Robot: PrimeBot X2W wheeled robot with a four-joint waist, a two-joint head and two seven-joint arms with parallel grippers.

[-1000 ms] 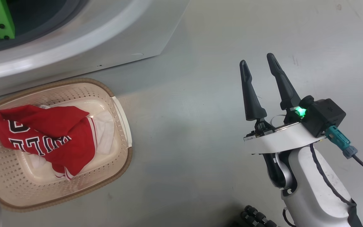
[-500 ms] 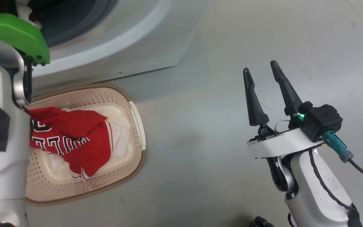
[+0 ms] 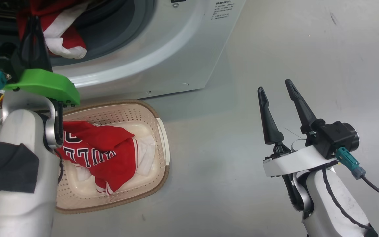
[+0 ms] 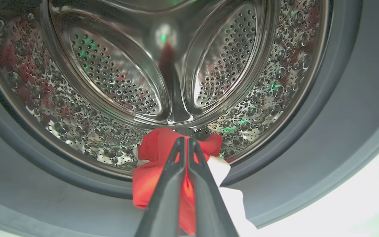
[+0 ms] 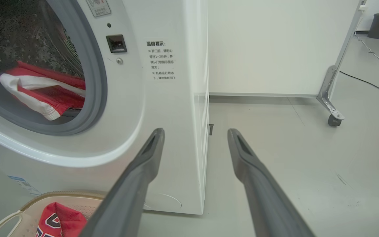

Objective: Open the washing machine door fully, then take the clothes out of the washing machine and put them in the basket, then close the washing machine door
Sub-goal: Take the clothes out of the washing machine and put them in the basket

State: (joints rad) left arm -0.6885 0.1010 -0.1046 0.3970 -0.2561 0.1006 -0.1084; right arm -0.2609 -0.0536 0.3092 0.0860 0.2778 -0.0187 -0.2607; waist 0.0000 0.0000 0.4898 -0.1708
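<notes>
Red and white, the cloth (image 4: pixel 156 144) hangs at the washing machine's (image 3: pixel 163 59) round mouth, pinched tight in the left gripper (image 4: pixel 187 140). The right gripper (image 3: pixel 274 85) is spread wide and holds nothing, off to the machine's side. The cloth might snag on the rubber ring (image 4: pixel 44 184), or slip and miss the basket (image 3: pixel 168 171) under the machine's mouth. I count two clothes, this one and a red shirt (image 3: pixel 100 154) in the basket, and one basket.

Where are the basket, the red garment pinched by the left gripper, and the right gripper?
basket (image 3: pixel 120 115), head view, on its perforated back wall.
red garment (image 4: pixel 145 186), left wrist view, on its red lower-left fold.
right gripper (image 3: pixel 274 85), head view, midway between its open fingertips.
</notes>
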